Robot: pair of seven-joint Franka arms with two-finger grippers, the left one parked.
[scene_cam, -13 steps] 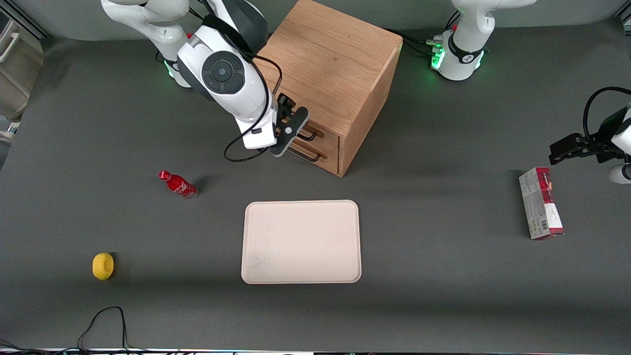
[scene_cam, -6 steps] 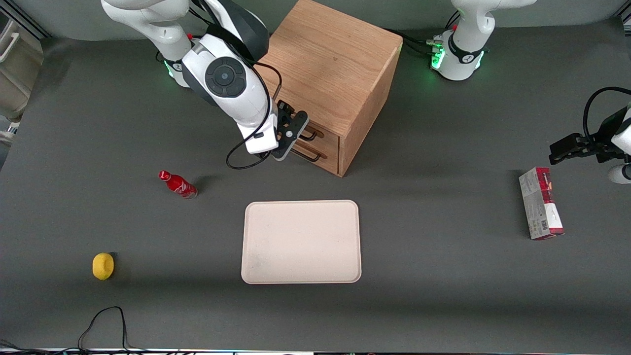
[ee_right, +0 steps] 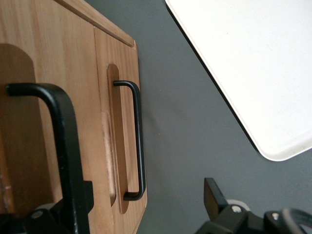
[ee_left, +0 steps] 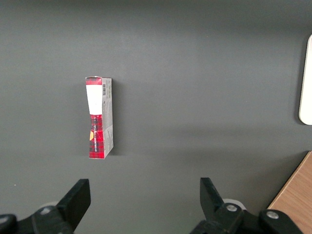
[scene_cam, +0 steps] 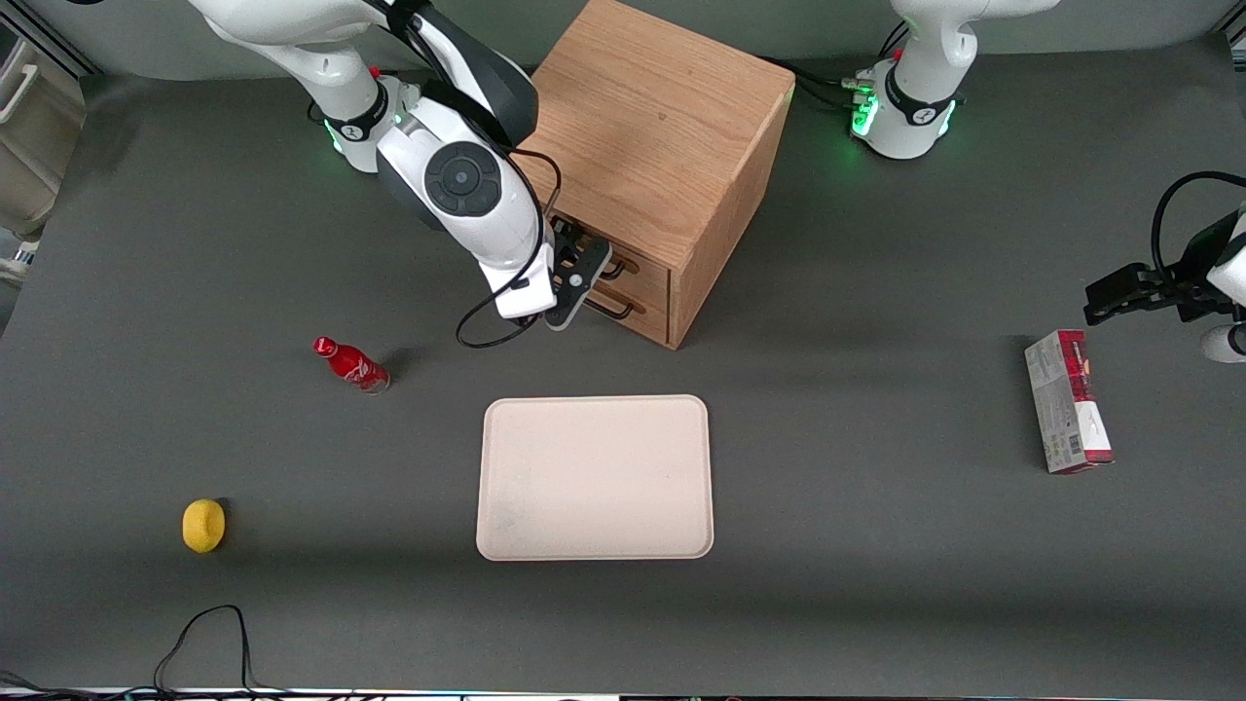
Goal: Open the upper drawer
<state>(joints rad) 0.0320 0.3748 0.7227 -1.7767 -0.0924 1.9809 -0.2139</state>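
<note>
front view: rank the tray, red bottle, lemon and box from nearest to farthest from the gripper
The gripper is open at the cabinet's drawer handles.
1. Tray, nearer the camera.
2. Red bottle, toward the working arm's end.
3. Lemon, same end, nearer the camera.
4. Box, toward the parked arm's end.

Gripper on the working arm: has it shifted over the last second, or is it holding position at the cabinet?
Yes. Against the fixed cabinet, the gripper has closed in on the drawer fronts, moving down, and now sits at the upper drawer handle.
</note>
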